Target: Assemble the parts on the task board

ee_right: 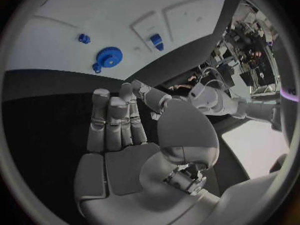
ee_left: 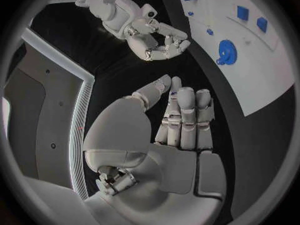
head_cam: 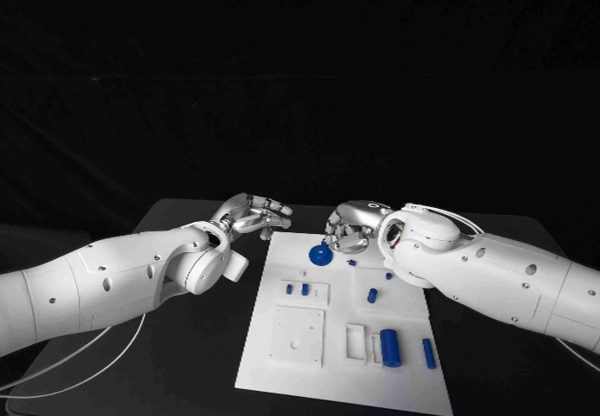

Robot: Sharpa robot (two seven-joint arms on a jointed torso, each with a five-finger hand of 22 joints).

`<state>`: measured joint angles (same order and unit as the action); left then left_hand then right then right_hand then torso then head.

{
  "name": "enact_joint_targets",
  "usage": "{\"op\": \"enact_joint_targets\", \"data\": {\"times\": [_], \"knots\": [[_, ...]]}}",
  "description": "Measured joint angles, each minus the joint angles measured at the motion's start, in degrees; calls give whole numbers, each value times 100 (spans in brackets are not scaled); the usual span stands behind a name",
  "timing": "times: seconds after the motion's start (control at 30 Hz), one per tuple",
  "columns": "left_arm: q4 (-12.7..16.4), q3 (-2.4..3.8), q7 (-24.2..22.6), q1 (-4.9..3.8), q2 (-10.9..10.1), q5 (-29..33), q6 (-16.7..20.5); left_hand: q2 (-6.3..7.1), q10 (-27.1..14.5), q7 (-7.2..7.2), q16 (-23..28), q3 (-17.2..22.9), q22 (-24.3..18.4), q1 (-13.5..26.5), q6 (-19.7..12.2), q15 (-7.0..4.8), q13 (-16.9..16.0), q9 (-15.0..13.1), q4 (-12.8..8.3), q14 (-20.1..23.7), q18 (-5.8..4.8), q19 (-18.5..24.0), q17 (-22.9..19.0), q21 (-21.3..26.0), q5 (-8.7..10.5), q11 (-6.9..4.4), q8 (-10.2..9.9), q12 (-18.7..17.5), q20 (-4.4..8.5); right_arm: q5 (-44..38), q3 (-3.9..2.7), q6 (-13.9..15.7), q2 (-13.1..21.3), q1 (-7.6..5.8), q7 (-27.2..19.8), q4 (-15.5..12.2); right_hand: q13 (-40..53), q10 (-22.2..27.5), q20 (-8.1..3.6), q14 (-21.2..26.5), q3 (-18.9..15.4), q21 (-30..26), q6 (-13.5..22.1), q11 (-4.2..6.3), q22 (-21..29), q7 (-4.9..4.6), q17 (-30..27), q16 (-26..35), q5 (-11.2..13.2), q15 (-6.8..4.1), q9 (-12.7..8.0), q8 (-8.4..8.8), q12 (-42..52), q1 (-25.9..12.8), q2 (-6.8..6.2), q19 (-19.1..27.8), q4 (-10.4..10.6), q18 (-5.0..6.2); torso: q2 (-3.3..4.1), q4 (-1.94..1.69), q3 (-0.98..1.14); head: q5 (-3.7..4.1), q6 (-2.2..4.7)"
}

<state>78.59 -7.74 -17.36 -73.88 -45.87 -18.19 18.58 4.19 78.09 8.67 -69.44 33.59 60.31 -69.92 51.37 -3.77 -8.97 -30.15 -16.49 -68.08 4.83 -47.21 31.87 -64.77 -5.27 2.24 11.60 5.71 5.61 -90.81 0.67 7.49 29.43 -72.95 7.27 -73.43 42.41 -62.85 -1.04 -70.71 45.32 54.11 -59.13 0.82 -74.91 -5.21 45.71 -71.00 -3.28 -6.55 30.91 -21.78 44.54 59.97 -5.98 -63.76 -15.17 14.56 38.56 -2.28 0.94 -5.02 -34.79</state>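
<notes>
The white task board (head_cam: 282, 355) lies in the middle of the black table. A blue gear (head_cam: 320, 255) sits on it near its far edge, and also shows as the gear (ee_left: 226, 51) and the gear (ee_right: 108, 57). My right hand (head_cam: 354, 227) hovers just beyond the gear, over the board's far edge, fingers apart and empty; the same hand (ee_right: 128, 135) shows a bare palm. My left hand (head_cam: 254, 217) is off the board's far left corner, fingers spread, holding nothing, and the hand (ee_left: 178, 130) shows an empty palm.
On the board are two small blue pegs (head_cam: 295, 289), a short blue piece (head_cam: 373, 295), a blue cylinder (head_cam: 391, 347) and a blue bar (head_cam: 429, 353) beside white slots. Black table surrounds the board.
</notes>
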Motion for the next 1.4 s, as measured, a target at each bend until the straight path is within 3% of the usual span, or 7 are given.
{"op": "enact_joint_targets", "data": {"times": [0.13,0.27,0.53,0.77,0.87,1.07,1.4], "knots": [[10,1,0,0,-1,28,3,20,0,0,0,0,0,20,0,0,-5,0,0,0,0,0,0,0,0,0,0,0,0,-617,107,-86,-56,-17,57,-1,-10,0,0,1,65,22,0,0,-4,0,7,-22,22,-1,24,0,0,53,-52,0,65,0,0,2,1,-7,-1],[12,1,0,-1,0,44,5,23,0,0,0,0,0,23,0,0,-5,0,0,0,0,0,0,0,0,0,0,0,0,-974,138,-139,-83,-19,93,-9,-19,0,1,4,111,23,0,0,-4,0,14,-22,22,-4,43,0,22,61,-106,0,111,-1,0,5,3,-1,-2],[6,2,0,-1,0,63,6,23,0,0,0,0,-1,23,0,0,-4,5,0,0,-1,0,-1,0,0,0,0,0,0,-1218,137,-134,61,-21,136,-7,-26,0,-20,-9,150,23,1,0,-4,1,14,-23,22,-26,57,0,22,83,-128,-21,150,-6,1,5,13,25,-19],[-1,2,0,-1,2,71,6,23,0,0,0,0,-1,23,0,0,-4,4,0,0,-1,0,-1,0,0,0,0,-21,0,-1171,134,111,155,-21,145,123,-294,51,-20,-6,275,23,117,-51,-4,-54,5,-23,22,-23,63,121,-226,117,-305,-21,279,-32,2,13,20,42,1],[-6,2,0,-1,4,73,6,23,0,0,0,0,-1,23,0,0,-4,4,0,-1,-1,0,1,0,0,0,0,-21,0,-1093,121,223,181,-21,145,219,-488,101,-20,25,216,23,225,-101,-4,-100,-5,-4,22,9,35,207,-438,80,-436,-21,337,-34,2,15,21,56,18],[-37,2,0,-1,8,83,6,23,0,0,0,0,-1,23,0,1,-3,9,0,-1,-3,0,4,0,0,0,0,-21,0,-861,42,513,163,-26,129,744,-1254,284,-20,1,-156,17,539,-312,-3,-308,-50,77,22,238,-68,393,-1422,23,-656,-21,421,-74,2,14,21,98,60],[-55,2,0,-1,12,91,5,23,-3,0,0,0,-1,23,0,1,-3,9,0,-1,-6,0,4,0,0,3,0,-21,0,-698,24,618,148,-30,136,1020,-1733,-46,-19,-9,-326,-9,556,-326,-2,-309,-51,94,22,259,-96,394,-1933,212,-707,-22,388,-72,2,13,21,146,92]]}}
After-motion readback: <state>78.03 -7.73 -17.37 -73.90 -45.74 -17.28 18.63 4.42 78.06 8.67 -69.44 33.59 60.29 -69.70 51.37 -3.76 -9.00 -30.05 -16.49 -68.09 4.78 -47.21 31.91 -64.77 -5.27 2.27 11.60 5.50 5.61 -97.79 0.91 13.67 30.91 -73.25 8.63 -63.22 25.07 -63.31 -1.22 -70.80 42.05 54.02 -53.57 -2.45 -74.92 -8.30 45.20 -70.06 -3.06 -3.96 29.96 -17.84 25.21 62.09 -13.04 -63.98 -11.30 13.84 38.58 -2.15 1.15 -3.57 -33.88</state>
